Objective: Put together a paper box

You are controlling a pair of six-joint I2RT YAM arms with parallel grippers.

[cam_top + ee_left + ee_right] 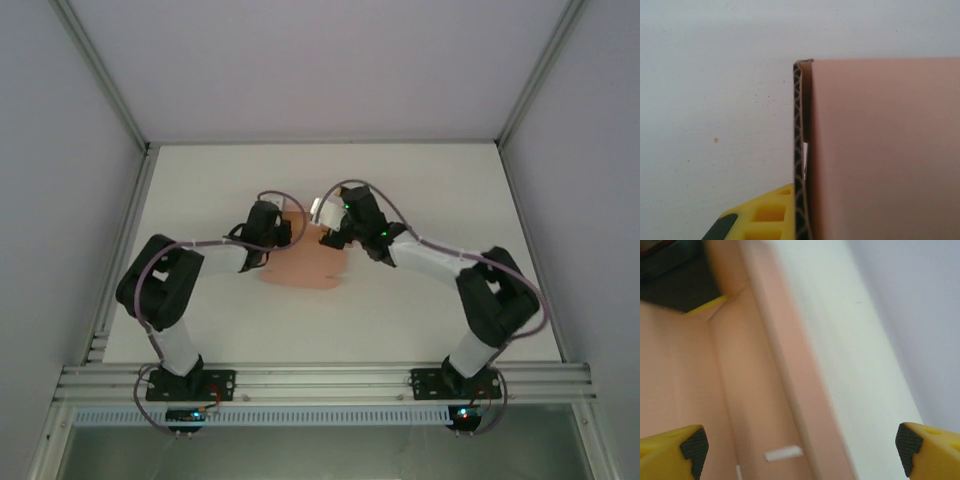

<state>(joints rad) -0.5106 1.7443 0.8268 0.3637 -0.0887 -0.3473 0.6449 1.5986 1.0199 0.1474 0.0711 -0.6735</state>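
A white table [430, 200] sits inside a booth of pale grey walls [60, 200], with a metal rail [320, 382] along the near edge where the 2 arms are bolted. The paper box [305, 268] lies near the middle of the table, and both arms reach in over its far side.

The left gripper [272, 228] is closed tight on an upright wall of the box. Its yellow finger [765, 217] presses against the outside of the corrugated edge [799, 150]. The right gripper [801, 446] stands wide apart, holding nothing, its 2 black-tipped fingers hanging over a pink panel and the table beside it.

From above, the wrists cover the far part of the box and the jaws themselves. The left gripper's other finger is hidden behind the pink panel. The right wrist view is blurred, so the folds are hard to make out.
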